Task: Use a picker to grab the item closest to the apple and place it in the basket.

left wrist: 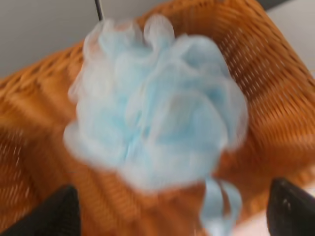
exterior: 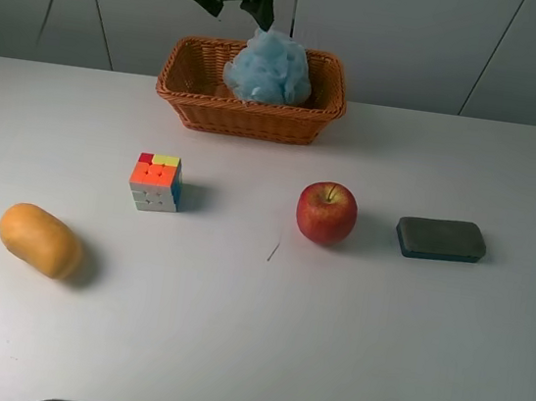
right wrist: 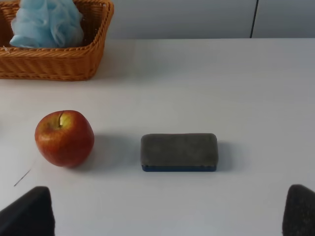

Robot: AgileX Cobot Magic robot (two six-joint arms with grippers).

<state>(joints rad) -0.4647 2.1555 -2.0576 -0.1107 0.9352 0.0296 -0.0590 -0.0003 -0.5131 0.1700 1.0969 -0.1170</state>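
Left gripper (left wrist: 172,212) hangs over basket (exterior: 187,106) at middle of far edge, fingers wide apart, gripping nothing. Blue bath puff (exterior: 268,70) sits inside basket. Right gripper (right wrist: 165,211) spread wide, empty. Gray eraser (exterior: 441,239) lies near apple (exterior: 327,212), on its right-edge side.

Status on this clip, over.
Left gripper open over basket, right gripper open, both empty. Blue bath puff sitting in basket. Apple, grey eraser on table; nothing in the way.
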